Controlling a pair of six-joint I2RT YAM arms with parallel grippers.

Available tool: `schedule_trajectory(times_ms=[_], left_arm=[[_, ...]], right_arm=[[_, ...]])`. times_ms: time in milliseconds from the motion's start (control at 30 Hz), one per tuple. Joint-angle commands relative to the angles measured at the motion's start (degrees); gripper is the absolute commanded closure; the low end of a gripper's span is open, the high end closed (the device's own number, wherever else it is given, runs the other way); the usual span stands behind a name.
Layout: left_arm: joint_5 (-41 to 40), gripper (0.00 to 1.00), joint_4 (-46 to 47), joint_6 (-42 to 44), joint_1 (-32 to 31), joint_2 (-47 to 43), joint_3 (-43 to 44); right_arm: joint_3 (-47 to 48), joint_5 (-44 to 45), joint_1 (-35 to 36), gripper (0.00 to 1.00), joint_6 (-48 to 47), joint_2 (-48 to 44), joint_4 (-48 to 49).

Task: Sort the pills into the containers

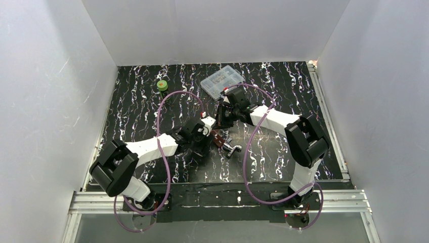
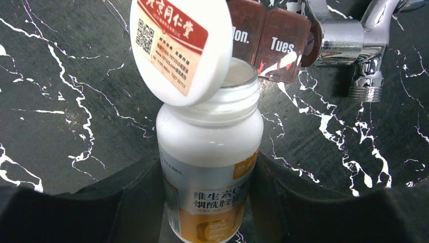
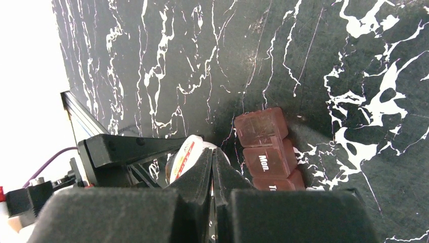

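- Left gripper (image 2: 208, 172): jaws about half open, clamped on the lower body of the white pill bottle (image 2: 210, 147). Bottle is upright, neck facing the case.
- The bottle's flip lid (image 2: 179, 48) is swung open and stands up off the mouth. We can't see inside the neck, so the pill count is unknown.
- Right gripper (image 3: 212, 164): jaws fully closed, nothing visible between them. Its tips sit right at the lid's edge, just beside the case. Contact with the lid can't be confirmed.
- The red-brown day case (image 2: 268, 40) lies flat on the table (image 3: 329, 61), just beyond the bottle mouth. Its far end is against the silver tap fitting (image 2: 354, 45).
- The "Mon." and "Tues" flaps look closed from both wrist views.
- No loose pills anywhere in view, none in the case.
- Our read: the bottle is open, but sorting hasn't started.
- Left to do: lift a case flap, tip pills out, distribute them across the days.
- Clear compartment box (image 1: 221, 81) sits at the back, well apart and not involved.
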Motion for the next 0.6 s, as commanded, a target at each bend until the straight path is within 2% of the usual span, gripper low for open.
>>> schedule_trajectory(times_ms=[0, 567], left_arm=[[0.15, 1.0, -2.49, 0.79, -0.36, 0.25, 2.91], [0.17, 1.0, -8.31, 2.93, -0.23, 1.51, 7.08]], right_arm=[[0.99, -1.46, -0.38, 0.94, -1.07, 0.58, 2.45], [1.1, -2.4, -0.47, 0.94, -1.02, 1.35, 3.46]])
